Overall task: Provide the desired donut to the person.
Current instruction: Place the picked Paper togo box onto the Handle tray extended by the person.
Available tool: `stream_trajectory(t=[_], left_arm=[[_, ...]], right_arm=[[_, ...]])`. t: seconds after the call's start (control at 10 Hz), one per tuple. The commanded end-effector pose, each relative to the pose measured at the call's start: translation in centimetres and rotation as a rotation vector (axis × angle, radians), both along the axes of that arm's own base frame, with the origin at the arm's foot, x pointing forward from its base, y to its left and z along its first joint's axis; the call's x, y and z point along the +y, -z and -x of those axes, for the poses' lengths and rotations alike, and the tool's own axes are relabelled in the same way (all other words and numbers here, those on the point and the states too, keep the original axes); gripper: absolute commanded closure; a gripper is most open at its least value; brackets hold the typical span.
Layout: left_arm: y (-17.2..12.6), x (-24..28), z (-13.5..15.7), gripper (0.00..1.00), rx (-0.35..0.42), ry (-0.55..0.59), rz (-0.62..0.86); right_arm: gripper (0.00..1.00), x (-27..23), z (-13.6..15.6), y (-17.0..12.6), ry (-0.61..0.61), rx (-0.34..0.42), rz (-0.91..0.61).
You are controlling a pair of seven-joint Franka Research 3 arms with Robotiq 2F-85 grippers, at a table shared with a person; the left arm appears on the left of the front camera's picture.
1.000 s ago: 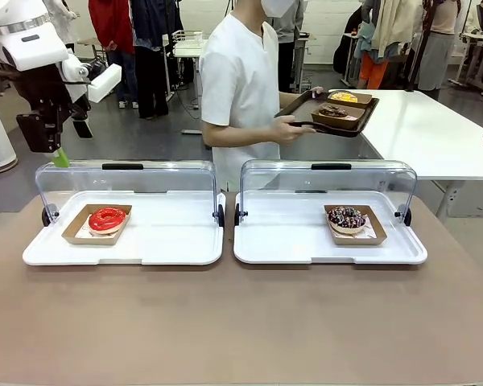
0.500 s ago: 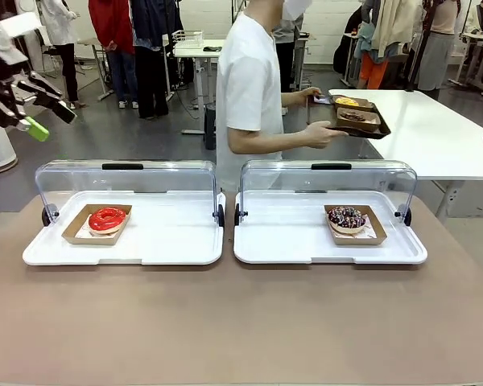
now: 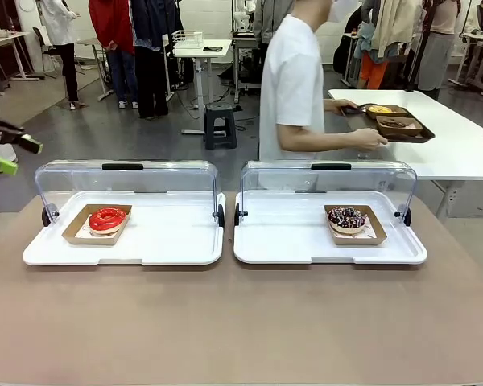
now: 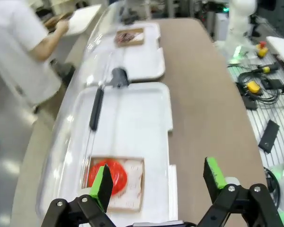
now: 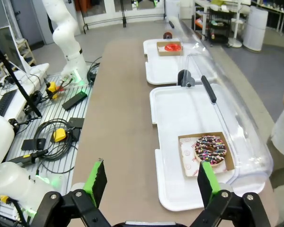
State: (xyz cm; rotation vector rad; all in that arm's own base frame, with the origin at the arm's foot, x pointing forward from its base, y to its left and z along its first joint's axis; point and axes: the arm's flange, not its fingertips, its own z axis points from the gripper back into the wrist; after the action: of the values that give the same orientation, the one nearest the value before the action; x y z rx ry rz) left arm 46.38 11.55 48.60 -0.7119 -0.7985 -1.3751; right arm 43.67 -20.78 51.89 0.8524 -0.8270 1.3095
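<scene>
On the brown tabletop (image 3: 241,322), two white trays sit side by side along the far edge, each with its clear domed lid tipped open toward the far side. The left tray (image 3: 122,249) carries a red-glazed donut (image 3: 107,219) in a brown paper holder at its left end. The right tray (image 3: 330,251) carries a chocolate donut with sprinkles (image 3: 347,218) in a like holder, toward its right end.

The person (image 3: 294,88) in the white shirt stands beyond the table's far edge, turned away toward a white side table (image 3: 459,149), with both hands holding a dark tray (image 3: 394,125) there; that tray appears to hold two more pastries, though they are too small to tell for sure.

The left gripper (image 3: 6,155) is raised off the tabletop's left edge, clear of everything, its green-padded fingers apart and holding nothing. In the left wrist view the same gripper (image 4: 158,182) hangs above the left tray's near-left corner, with the red-glazed donut (image 4: 108,176) under one finger. The right gripper (image 5: 151,182) is likewise spread wide and empty, high over the tabletop's near side, with the chocolate donut with sprinkles (image 5: 210,149) below and beside one fingertip.
</scene>
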Motion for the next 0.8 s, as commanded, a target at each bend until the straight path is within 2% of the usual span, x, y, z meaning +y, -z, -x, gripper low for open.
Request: stream_trajectory(t=[0.0,0.3,0.5,0.7], left_arm=[[0.2,0.7,3.2,0.00,-0.048,-0.141,-0.011],[1.1,3.8,5.0,0.00,-0.008,-0.203,0.062],[0.6,4.9,4.4,0.00,0.005,-0.199,0.084],[0.5,5.3,5.2,0.00,0.014,-0.198,0.104]], right_arm=[[0.00,0.1,0.0,0.0,-0.002,-0.001,-0.002],[0.00,0.1,0.0,0.0,-0.002,-0.001,-0.002],[0.00,0.1,0.0,0.0,-0.002,-0.001,-0.002],[0.00,0.1,0.0,0.0,-0.002,-0.001,-0.002]])
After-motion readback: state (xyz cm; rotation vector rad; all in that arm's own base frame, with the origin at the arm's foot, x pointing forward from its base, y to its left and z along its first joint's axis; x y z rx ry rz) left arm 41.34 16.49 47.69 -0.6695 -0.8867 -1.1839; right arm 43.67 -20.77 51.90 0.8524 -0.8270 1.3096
